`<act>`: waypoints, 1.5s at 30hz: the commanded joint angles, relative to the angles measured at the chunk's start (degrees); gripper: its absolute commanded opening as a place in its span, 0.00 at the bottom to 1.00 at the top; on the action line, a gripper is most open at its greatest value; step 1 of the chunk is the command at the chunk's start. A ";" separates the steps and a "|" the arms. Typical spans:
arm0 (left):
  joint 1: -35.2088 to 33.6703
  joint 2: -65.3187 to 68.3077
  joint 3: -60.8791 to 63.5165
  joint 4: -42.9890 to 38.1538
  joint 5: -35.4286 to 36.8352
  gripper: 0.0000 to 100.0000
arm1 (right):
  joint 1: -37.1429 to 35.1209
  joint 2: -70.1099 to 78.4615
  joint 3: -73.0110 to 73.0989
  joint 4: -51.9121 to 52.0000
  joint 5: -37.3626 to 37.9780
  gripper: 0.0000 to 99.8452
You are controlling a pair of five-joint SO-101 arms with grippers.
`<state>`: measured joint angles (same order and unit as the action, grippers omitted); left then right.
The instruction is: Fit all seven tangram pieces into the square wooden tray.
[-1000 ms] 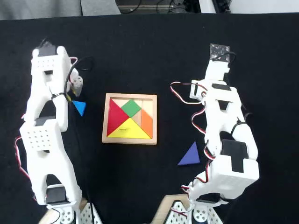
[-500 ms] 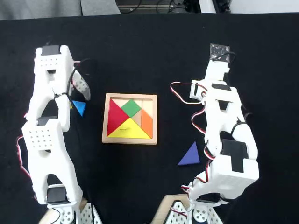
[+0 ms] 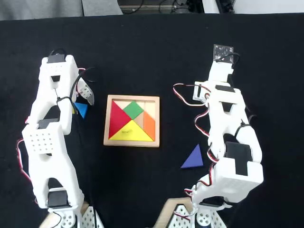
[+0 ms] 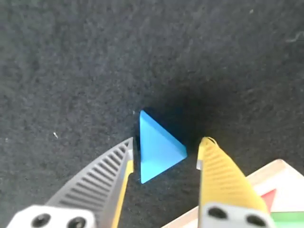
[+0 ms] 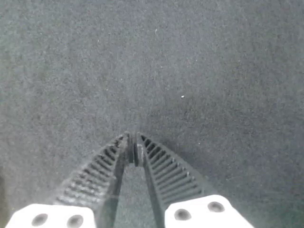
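A square wooden tray [image 3: 132, 144] lies mid-table on a black cloth [image 3: 156, 52]. It holds a large red triangle [image 3: 116, 121], a green square [image 3: 134, 109], a large yellow triangle [image 3: 131, 133] and an orange piece [image 3: 149, 125]. Bare pale wood shows in its two far corners.

A small blue triangle [image 3: 81, 110] lies flat on the cloth to the left of the tray, apart from the tray's wall and close against the white left arm [image 3: 47, 142]. A purple triangle [image 3: 193, 157] lies on the cloth off the tray's near right corner, between the tray and the white right arm [image 3: 230, 142], touching neither.

Open cloth runs all along the far side of the table and in front of the tray. The gap between the blue triangle and the tray is narrow, and in the left wrist view a tray corner sits just beside the yellow finger.

The left arm stretches away from its base along the table's left side. The left gripper [image 4: 168, 142] points down over the blue triangle with its ribbed grey finger [image 4: 111, 171] and yellow finger [image 4: 221, 171] spread on either side of the piece. Neither clearly touches it.

The right arm is folded on the right side. The right gripper [image 5: 132, 145] is over bare cloth, its fingers pressed together on nothing.
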<state>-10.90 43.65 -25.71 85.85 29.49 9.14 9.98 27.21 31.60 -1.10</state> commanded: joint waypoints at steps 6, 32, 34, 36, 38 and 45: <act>0.04 -0.44 -0.31 -2.20 0.53 0.18 | -0.97 -0.31 -3.74 -0.70 0.62 0.01; 15.34 -8.18 -24.48 15.03 -68.31 0.09 | -0.70 -0.40 -3.74 -0.70 0.62 0.01; 16.75 -7.82 -24.48 15.03 -75.52 0.09 | -0.53 -0.57 -3.74 -0.70 0.62 0.01; 17.80 -7.74 -24.48 14.95 -81.41 0.09 | -0.44 -0.66 -3.74 -0.70 0.62 0.01; 18.86 -7.65 -24.40 14.86 -88.00 0.09 | -0.09 -0.75 -3.74 -0.70 0.62 0.01; 21.49 -1.85 -22.55 14.42 -105.05 0.09 | 2.11 -0.75 -3.82 -0.97 0.18 0.01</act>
<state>8.97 39.96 -47.34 100.26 -69.05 10.20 9.98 27.21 31.60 -1.10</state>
